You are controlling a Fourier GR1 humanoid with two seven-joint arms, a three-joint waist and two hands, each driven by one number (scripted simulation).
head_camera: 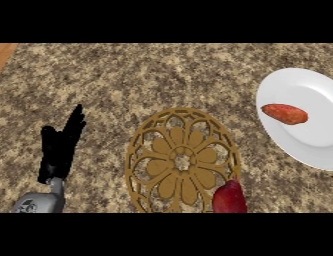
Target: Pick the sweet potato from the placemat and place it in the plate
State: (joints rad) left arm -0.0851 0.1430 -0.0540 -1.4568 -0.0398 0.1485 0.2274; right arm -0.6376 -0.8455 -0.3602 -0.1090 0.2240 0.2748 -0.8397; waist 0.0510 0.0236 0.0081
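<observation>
On the tabletop (161, 75): one white plate (324, 145), one gold placemat (180, 160), one reddish sweet potato on the plate (285, 113), one red pear at the placemat's edge (229, 198), and one black hand (60, 145).

The sweet potato (285, 113) is small, orange-red and shaped like a fat bean. It lies on its side on the left part of the plate (324, 150), with one end pointing up and to the left. The plate is white and round, and it sits on the counter at the right side. The placemat (181, 161) is golden brown, round, and full of holes that make a flower shape. It lies flat, just left of the plate.
</observation>
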